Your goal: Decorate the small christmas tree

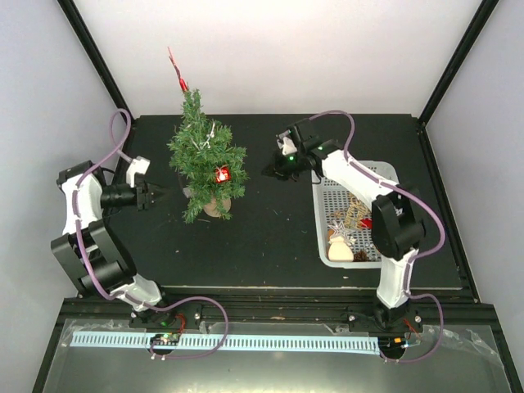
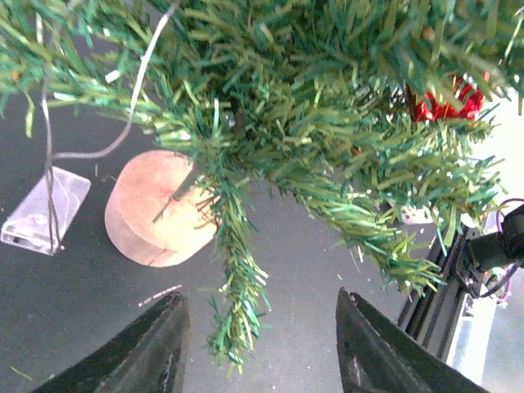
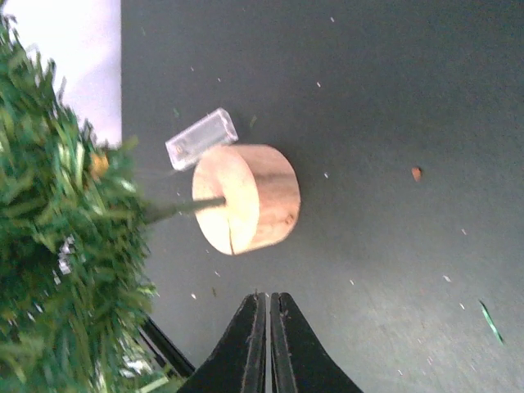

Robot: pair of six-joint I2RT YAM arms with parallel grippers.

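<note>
Left gripper stands half open and empty. The small christmas tree, upright on its round base in the left half of the tabletop, is straight ahead of it, the low branches just beside the tips. Right gripper is closed on nothing at the tree's other side, slightly further, so the left arm seems nearer; the white basket at the right edge holds several loose ornaments.
</note>
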